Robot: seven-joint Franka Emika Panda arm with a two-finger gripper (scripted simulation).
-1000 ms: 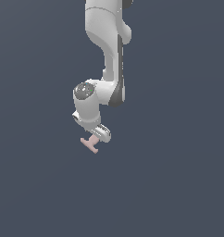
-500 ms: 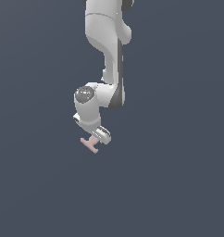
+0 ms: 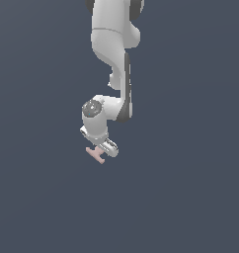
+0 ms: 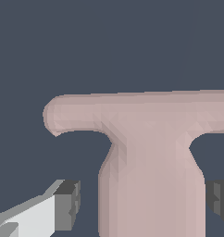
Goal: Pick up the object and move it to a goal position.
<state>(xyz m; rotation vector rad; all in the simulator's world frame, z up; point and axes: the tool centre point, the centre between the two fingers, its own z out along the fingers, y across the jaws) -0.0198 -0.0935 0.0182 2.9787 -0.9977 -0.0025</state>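
Note:
The object is a small pale pink T-shaped piece lying on the dark grey floor, just under the white arm's hand. In the wrist view it fills much of the picture, one bar across and the stem running down between my fingers. My gripper straddles the stem. One dark pad stands a little apart from the stem and the other pad is almost against it. The jaws look open around the stem. In the exterior view the gripper is right at the object and its fingertips are mostly hidden by the hand.
A plain dark grey floor spreads all around the arm. No other objects, containers or edges show in either view.
The hand has sunk slightly toward the object over the last second. The object has stayed in place on the floor.

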